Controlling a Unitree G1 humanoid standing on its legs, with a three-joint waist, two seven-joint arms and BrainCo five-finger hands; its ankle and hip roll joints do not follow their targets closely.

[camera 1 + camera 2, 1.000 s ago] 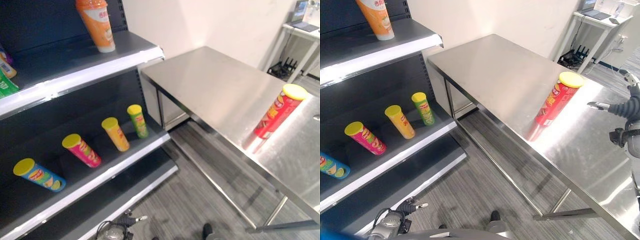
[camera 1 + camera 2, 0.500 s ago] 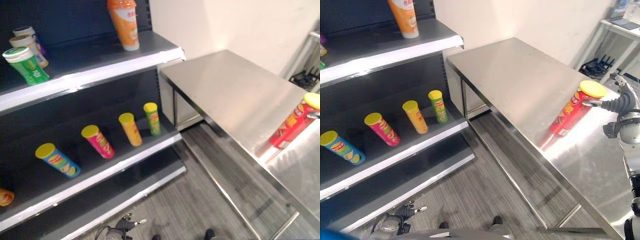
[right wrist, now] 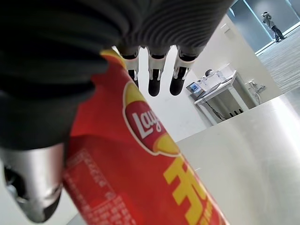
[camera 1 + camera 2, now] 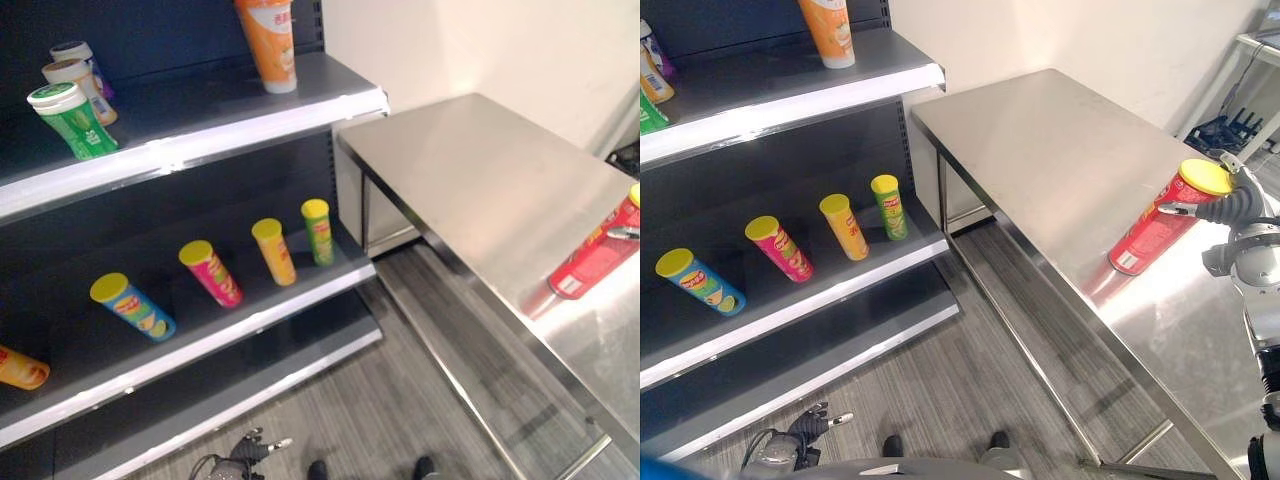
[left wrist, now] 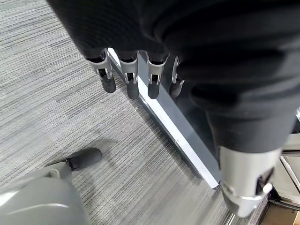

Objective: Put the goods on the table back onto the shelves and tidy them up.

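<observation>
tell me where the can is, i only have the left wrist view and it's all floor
Observer: The red can stands on the steel table, near its front edge.
Operator: is the right hand on it
Observer: The right hand is at the can's top by the yellow lid. Its fingers reach straight past the can and are not curled round it.
Operator: what's on the shelf nearest the table
Observer: On the lower shelf a green can is the last in the row, at the end nearest the table.
</observation>
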